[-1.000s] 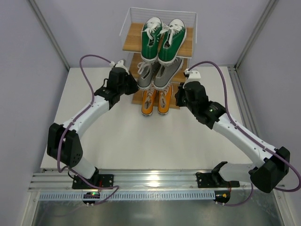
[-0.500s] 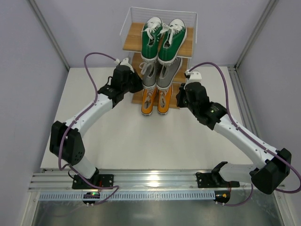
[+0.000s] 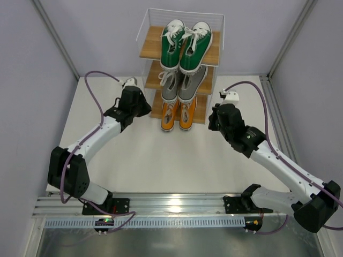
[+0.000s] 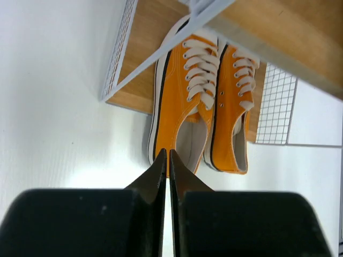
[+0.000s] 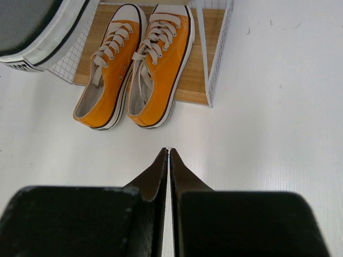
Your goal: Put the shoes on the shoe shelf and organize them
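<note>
From above, 3 pairs point(image 3: 182, 85) on shoe shelf point(image 3: 152, 42); wrist views frame orange pair point(image 4: 185, 112); left gripper point(image 4: 165, 159), right gripper point(image 5: 169, 156) closed.

text: none legible | labels: none | brands: none | numbers: none | signs: none

A flat matte white tabletop point(image 3: 161, 160) fills the middle, backed by plain pale lilac-grey walls point(image 3: 96, 32). Slanted grey metal posts point(image 3: 55, 37) rise at the back corners. Along the near edge runs a silver slotted aluminium rail point(image 3: 177, 201) (a toothed white strip point(image 3: 177, 221) lies just below it), then a brushed steel sheet point(image 3: 177, 243).
</note>
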`<act>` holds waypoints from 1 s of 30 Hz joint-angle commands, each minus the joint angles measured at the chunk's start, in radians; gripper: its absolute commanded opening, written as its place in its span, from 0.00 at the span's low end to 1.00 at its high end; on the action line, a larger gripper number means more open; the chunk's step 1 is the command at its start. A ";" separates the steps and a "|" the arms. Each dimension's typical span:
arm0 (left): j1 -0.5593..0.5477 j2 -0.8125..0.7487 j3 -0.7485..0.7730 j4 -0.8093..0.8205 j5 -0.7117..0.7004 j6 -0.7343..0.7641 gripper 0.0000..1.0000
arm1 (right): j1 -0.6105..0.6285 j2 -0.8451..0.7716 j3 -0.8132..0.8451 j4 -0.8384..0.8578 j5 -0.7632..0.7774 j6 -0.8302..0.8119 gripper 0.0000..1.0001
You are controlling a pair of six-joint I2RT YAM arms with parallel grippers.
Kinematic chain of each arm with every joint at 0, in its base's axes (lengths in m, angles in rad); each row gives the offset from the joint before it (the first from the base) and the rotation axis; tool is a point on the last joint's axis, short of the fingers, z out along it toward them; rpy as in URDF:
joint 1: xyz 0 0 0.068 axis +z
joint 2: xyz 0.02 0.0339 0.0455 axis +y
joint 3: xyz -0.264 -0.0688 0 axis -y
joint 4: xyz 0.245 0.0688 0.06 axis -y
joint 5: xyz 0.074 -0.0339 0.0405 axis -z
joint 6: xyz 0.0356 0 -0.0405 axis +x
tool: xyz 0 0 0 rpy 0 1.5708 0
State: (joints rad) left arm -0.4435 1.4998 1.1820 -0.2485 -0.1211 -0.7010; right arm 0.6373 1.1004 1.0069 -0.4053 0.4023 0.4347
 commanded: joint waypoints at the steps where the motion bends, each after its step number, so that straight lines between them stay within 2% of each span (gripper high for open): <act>1: 0.002 -0.030 -0.077 0.028 0.062 0.009 0.00 | -0.004 -0.054 -0.039 0.008 0.029 0.058 0.04; 7: 0.002 0.083 -0.243 0.244 0.397 -0.181 0.00 | -0.004 -0.088 -0.094 -0.003 -0.012 0.093 0.04; 9: 0.003 0.123 -0.280 0.326 0.432 -0.244 0.00 | -0.004 -0.088 -0.105 0.000 -0.028 0.110 0.04; 16: 0.000 0.221 -0.277 0.353 0.489 -0.314 0.00 | -0.004 -0.076 -0.149 0.026 -0.063 0.139 0.04; 20: -0.003 0.260 -0.295 0.409 0.469 -0.341 0.00 | -0.004 -0.065 -0.172 0.039 -0.066 0.147 0.04; 26: -0.006 0.350 -0.216 0.410 0.419 -0.336 0.00 | -0.004 -0.043 -0.195 0.065 -0.076 0.157 0.04; 30: -0.006 0.393 -0.102 0.387 0.408 -0.338 0.00 | -0.005 -0.022 -0.198 0.074 -0.074 0.156 0.04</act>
State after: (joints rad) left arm -0.4465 1.8816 0.9771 0.0891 0.3065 -1.0233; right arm 0.6373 1.0679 0.8150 -0.3901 0.3264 0.5716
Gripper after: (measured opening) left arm 0.002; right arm 0.040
